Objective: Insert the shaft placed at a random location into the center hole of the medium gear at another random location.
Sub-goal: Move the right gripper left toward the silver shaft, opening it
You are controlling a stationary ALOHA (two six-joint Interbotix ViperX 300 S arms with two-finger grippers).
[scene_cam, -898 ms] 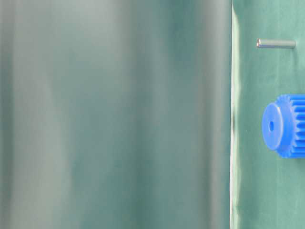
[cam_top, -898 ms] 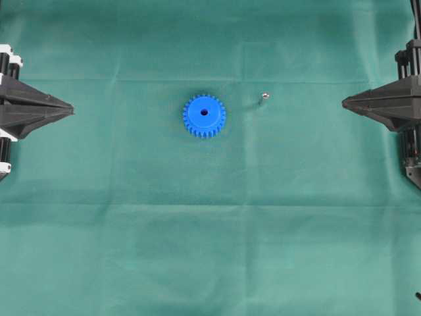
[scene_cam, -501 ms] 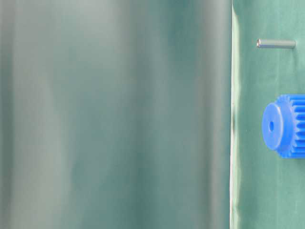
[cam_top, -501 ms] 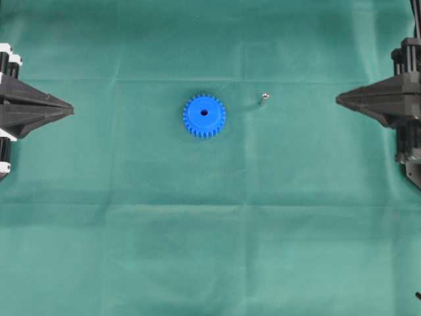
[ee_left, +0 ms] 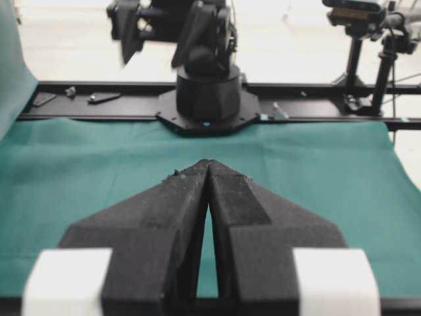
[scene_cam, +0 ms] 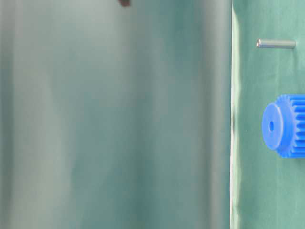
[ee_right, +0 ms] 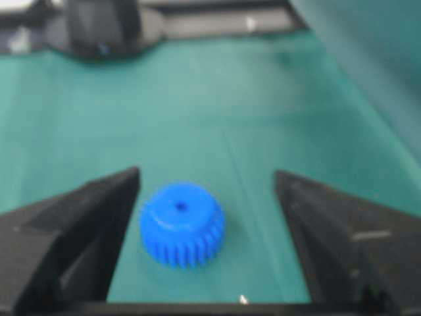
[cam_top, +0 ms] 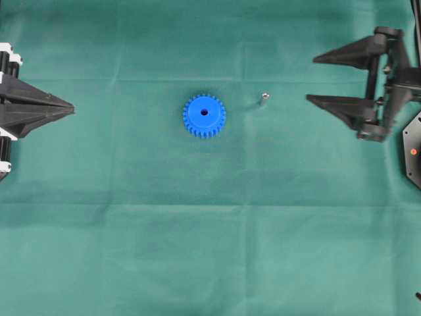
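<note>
Mostly blurred wrist view | shaft [cam_top: 263, 97] barely visible | right gripper [cam_top: 313, 78] spread | left gripper [cam_top: 71, 109] pressed together

table cloth [cam_top: 210, 250]: green fabric, matt, smooth apart from faint fold creases
medium gear [cam_top: 204, 115]: bright blue plastic, smooth with a slight sheen on the hub, toothed rim crisp; seen between the right jaws in the right wrist view
shaft [scene_cam: 276, 43]: silvery-grey metal, polished, with a shiny round end
left gripper [ee_left: 208, 168]: black plastic fingers, matt, grainy and rough along the edges
right gripper [cam_top: 310, 79]: black plastic, matt
mounting rail [ee_left: 316, 105]: black metal, dull
</note>
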